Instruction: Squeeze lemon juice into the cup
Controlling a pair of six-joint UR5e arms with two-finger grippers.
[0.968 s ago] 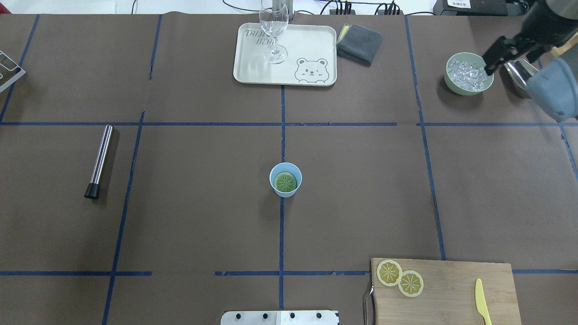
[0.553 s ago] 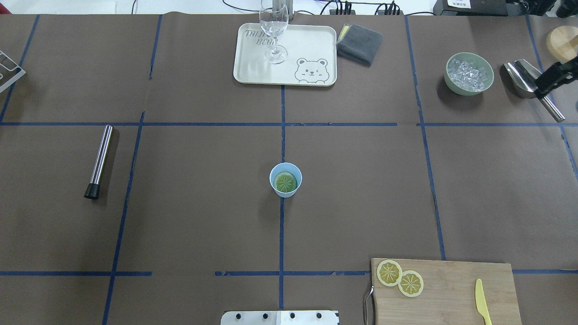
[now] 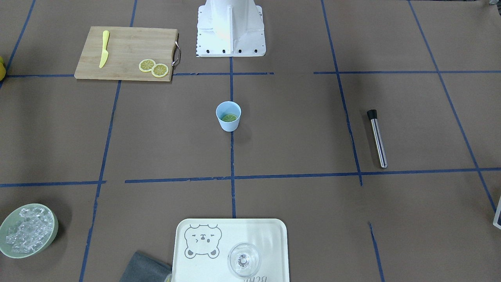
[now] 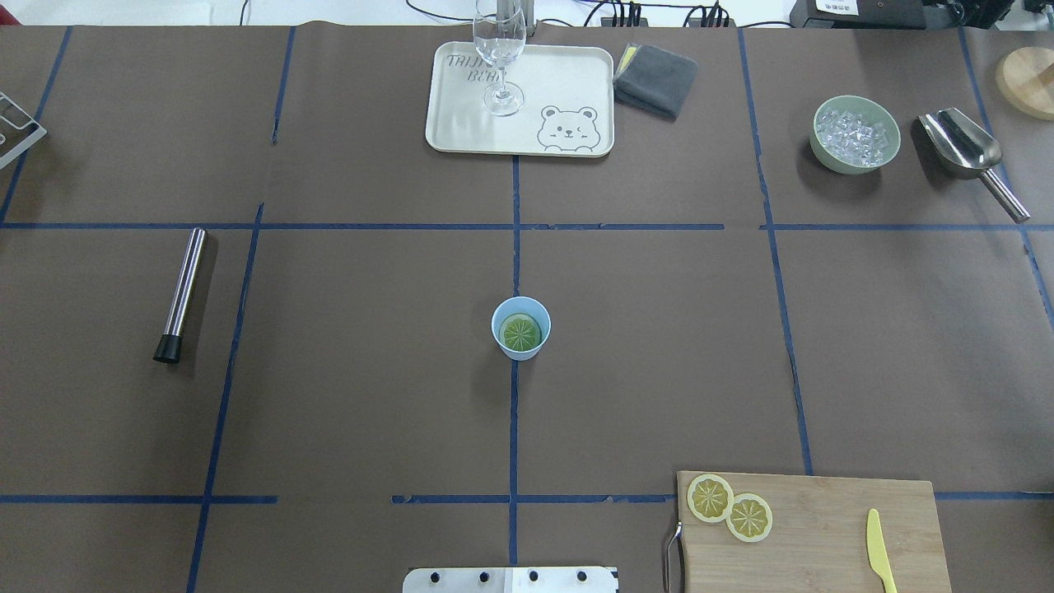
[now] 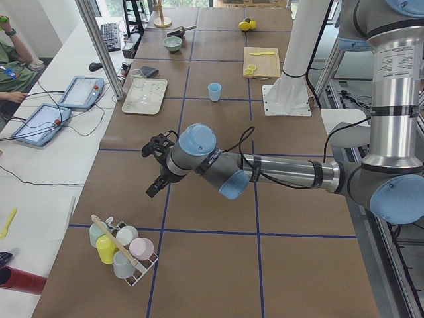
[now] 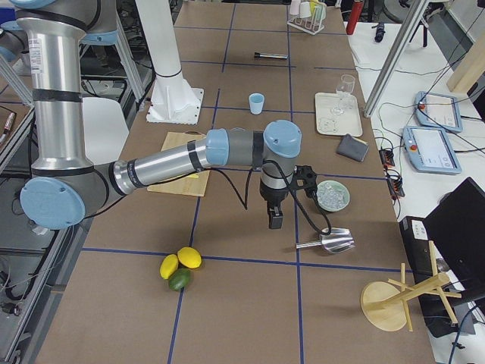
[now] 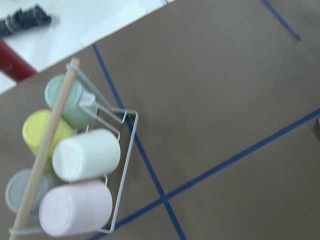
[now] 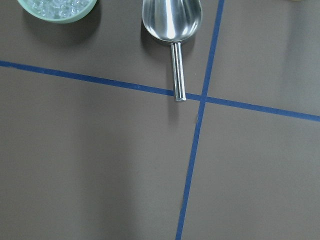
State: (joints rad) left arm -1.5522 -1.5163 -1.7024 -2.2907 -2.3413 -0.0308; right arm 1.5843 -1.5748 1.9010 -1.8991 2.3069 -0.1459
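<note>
The light-blue cup (image 4: pixel 521 349) stands upright at the table's middle, with one lemon slice (image 4: pixel 520 333) lying flat inside it; the cup also shows in the front view (image 3: pixel 228 124) with the slice (image 3: pixel 229 117). Two more lemon slices (image 4: pixel 710 497) (image 4: pixel 749 517) lie on the wooden cutting board (image 4: pixel 823 535). Neither gripper shows in the overhead or front view. My left gripper (image 5: pixel 151 171) hangs over the table's left end, far from the cup. My right gripper (image 6: pixel 292 199) hangs near the ice bowl. Both are open.
A yellow knife (image 4: pixel 879 550) lies on the board. A green bowl of ice (image 4: pixel 855 134) and a metal scoop (image 4: pixel 963 148) sit far right. A tray (image 4: pixel 568 74) with a clear glass (image 4: pixel 500 58), a grey cloth (image 4: pixel 656 78), a steel muddler (image 4: pixel 181 295) and a cup rack (image 7: pixel 75 170).
My right arm has swung from over the ice bowl to the right and left the overhead view. The cup, the slices and the scoop have not moved.
</note>
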